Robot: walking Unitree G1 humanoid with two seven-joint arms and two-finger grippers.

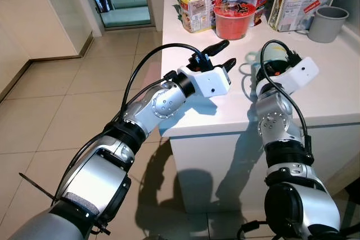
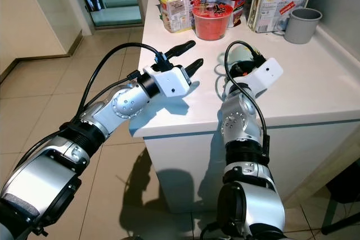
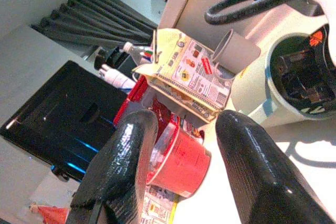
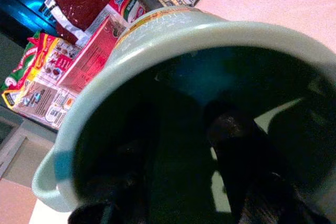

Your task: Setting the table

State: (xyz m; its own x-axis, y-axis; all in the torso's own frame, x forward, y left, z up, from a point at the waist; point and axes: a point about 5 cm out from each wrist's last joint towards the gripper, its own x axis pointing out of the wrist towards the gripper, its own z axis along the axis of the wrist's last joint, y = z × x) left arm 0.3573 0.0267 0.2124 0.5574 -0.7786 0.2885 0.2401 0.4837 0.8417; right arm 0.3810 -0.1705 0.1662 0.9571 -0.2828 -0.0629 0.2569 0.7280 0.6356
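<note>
Fingers of our right gripper [image 4: 173, 182] reach sideways inside the pale green mug [image 4: 105, 72], spread unclear; our left gripper [image 1: 220, 54] hovers beside it, parted, empty.

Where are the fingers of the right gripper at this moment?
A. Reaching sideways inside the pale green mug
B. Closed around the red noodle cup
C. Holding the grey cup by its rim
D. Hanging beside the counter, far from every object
A: the right wrist view looks into the pale green mug, with the dark fingers of the right gripper inside its rim.
</note>
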